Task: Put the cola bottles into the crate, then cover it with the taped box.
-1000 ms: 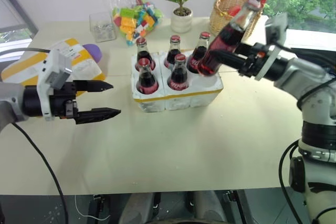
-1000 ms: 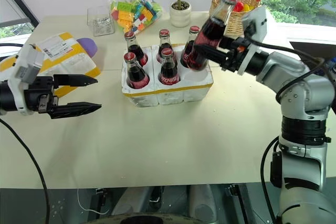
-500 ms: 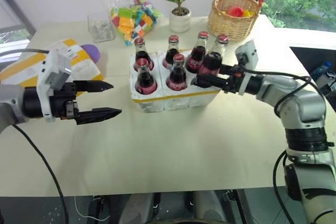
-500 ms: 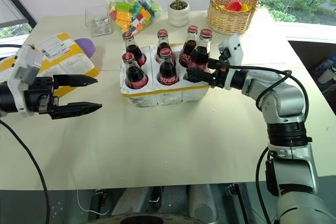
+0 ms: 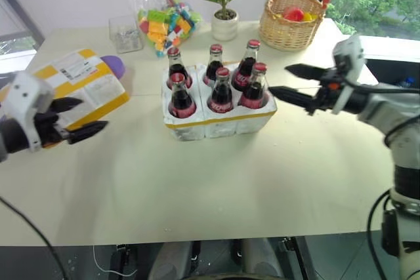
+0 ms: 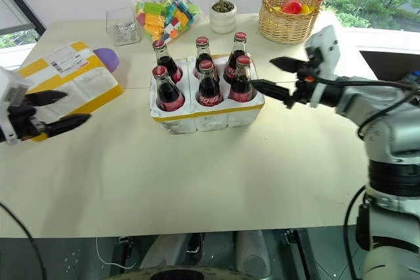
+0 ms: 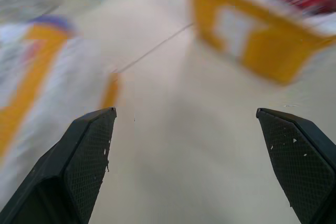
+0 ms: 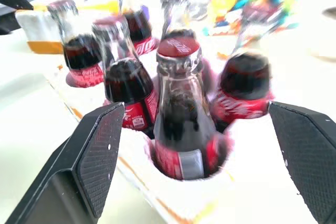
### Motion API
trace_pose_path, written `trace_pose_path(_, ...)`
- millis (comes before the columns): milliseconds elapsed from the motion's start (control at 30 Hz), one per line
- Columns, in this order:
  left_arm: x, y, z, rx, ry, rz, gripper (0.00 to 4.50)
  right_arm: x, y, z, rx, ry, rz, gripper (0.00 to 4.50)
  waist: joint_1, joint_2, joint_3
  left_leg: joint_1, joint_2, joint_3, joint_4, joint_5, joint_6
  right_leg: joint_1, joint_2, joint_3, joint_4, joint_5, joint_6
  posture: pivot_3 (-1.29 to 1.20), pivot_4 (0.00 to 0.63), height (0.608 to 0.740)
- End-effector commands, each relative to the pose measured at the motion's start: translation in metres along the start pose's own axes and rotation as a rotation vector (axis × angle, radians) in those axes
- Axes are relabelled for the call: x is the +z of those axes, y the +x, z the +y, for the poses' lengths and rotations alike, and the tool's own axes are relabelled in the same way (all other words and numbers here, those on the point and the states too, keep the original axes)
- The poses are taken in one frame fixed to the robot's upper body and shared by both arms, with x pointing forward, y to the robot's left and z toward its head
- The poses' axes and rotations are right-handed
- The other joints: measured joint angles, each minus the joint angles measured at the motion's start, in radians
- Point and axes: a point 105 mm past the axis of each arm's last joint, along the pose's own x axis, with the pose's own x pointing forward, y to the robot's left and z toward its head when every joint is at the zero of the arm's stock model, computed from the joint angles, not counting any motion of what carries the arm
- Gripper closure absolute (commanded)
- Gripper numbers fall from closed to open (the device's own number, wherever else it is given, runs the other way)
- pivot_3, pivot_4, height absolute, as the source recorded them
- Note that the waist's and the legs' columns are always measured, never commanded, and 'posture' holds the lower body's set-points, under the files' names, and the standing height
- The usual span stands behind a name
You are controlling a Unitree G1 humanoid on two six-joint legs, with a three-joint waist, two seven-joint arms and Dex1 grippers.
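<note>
Bottles: six red-capped glass cola bottles (image 5: 252, 87) upright in white foam crate (image 5: 220, 122).
Box: yellow-taped white foam box (image 5: 82, 86) far left on desk (image 5: 216, 181), long axis slanting left-near to right-far.
Grippers: left gripper (image 5: 79, 118), right gripper (image 5: 289, 80) both spread wide, empty.

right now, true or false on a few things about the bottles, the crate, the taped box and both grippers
1. All six cola bottles stand in the crate. True.
2. The right gripper is shut on a bottle. False: it is open, holding nothing.
3. The taped box covers the crate. False: it lies apart, to the crate's left.
4. The left gripper is open. True.
5. The wicker basket holds a bottle. False: it holds red and yellow items.
</note>
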Motion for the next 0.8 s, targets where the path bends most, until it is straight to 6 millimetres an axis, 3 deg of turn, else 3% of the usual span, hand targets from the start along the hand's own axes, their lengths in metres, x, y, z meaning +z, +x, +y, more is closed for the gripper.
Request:
trace_pose_path(33,-0.015,-0.028,0.036,0.225,0.165,0.085,0.0,0.018,-0.021,0.008,0.033,-0.019,-0.018,0.06,-0.001,0.0,0.0,0.0,0.0,0.0,0.0,0.0,0.001,0.0,0.0,0.0,0.0,0.0,0.0,0.0,0.15,0.732)
trace_pose_path(67,-0.022,-0.033,0.041,0.249,0.202,0.12,0.0,0.019,-0.023,0.007,0.031,-0.013,-0.016,0.06,-0.001,0.0,0.0,0.0,0.0,0.0,0.0,-0.001,0.001,0.0,0.0,0.0,0.0,0.0,0.0,0.0,0.15,0.732)
trace_pose_path(167,-0.075,-0.057,0.069,0.356,0.618,0.432,0.0,0.018,-0.03,0.003,0.01,-0.035,-0.007,0.06,-0.002,0.0,0.0,0.001,0.001,0.001,-0.002,-0.001,0.001,0.0,-0.001,0.0,-0.001,-0.001,-0.002,0.0,0.15,0.732)
trace_pose_path(333,-0.104,-0.064,0.086,0.411,0.711,0.515,0.0,0.019,-0.028,0.007,0.053,-0.033,-0.014,0.06,0.018,0.0,-0.001,0.002,0.0,0.003,-0.003,-0.003,-0.001,0.001,-0.003,0.0,-0.002,-0.003,-0.005,0.0,0.15,0.732)
trace_pose_path(500,-0.115,-0.04,0.101,0.448,0.771,0.523,0.0,0.022,-0.03,0.025,0.164,-0.043,0.0,0.06,0.034,-0.001,-0.002,0.001,0.0,0.002,-0.002,-0.003,-0.001,0.0,-0.004,-0.001,-0.001,-0.001,-0.002,0.0,0.15,0.732)
trace_pose_path(633,-0.103,-0.012,0.109,0.485,0.873,0.421,0.0,0.025,-0.029,0.03,0.192,-0.058,0.006,0.06,0.039,-0.002,-0.002,0.001,0.0,0.002,-0.002,-0.003,-0.001,0.0,-0.003,-0.002,-0.001,-0.001,-0.001,0.0,0.15,0.732)
trace_pose_path(800,-0.127,-0.005,0.11,0.473,0.87,0.478,0.0,0.034,-0.034,0.026,0.159,-0.075,-0.006,0.06,0.021,-0.002,-0.003,0.001,-0.001,0.004,-0.002,-0.002,0.002,-0.001,-0.004,-0.002,0.001,-0.001,-0.001,0.0,0.15,0.732)
